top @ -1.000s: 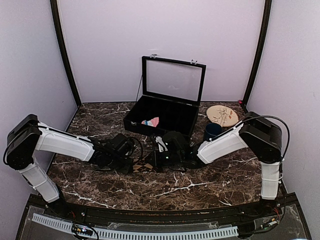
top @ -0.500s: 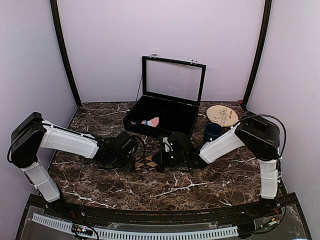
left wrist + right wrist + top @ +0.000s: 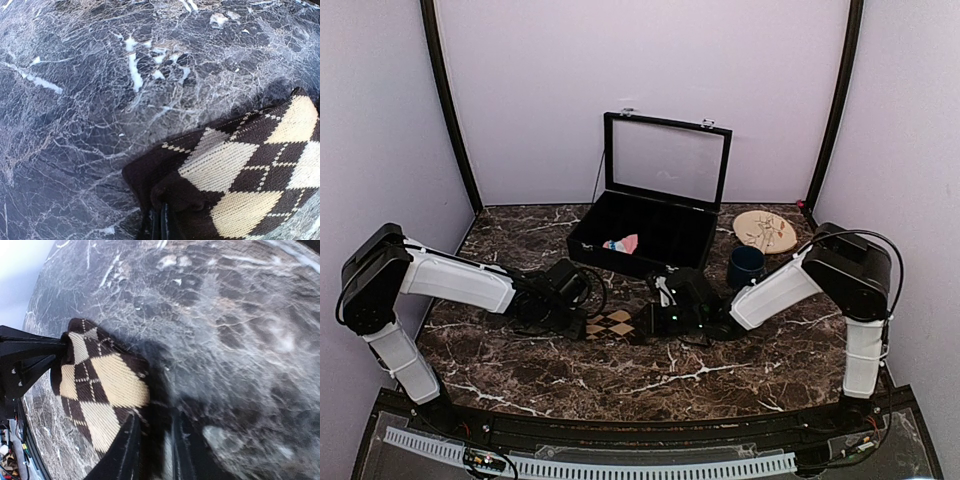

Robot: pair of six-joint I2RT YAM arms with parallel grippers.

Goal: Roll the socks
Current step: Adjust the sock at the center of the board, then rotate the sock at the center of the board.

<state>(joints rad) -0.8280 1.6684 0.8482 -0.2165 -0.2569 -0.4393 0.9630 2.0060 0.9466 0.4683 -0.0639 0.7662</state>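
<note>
The dark brown sock with tan argyle diamonds (image 3: pixel 615 323) lies flat on the marble table between my two grippers. My left gripper (image 3: pixel 584 325) is shut on its left edge. In the left wrist view the jaws (image 3: pixel 165 222) pinch the dark hem of the sock (image 3: pixel 240 170). My right gripper (image 3: pixel 645 322) is at the sock's right edge. In the right wrist view its fingers (image 3: pixel 127 450) open around dark fabric beside the argyle pattern (image 3: pixel 100 385). The pink sock (image 3: pixel 621 243) lies inside the black box.
A black box (image 3: pixel 670 246) with its glass lid raised stands just behind the grippers. A dark blue cup (image 3: pixel 745 265) and a round wooden plate (image 3: pixel 765 232) sit at the back right. Purple walls close in the table.
My right gripper has moved right and my left gripper slightly right and back. The brown sock now lies more spread out between them.
</note>
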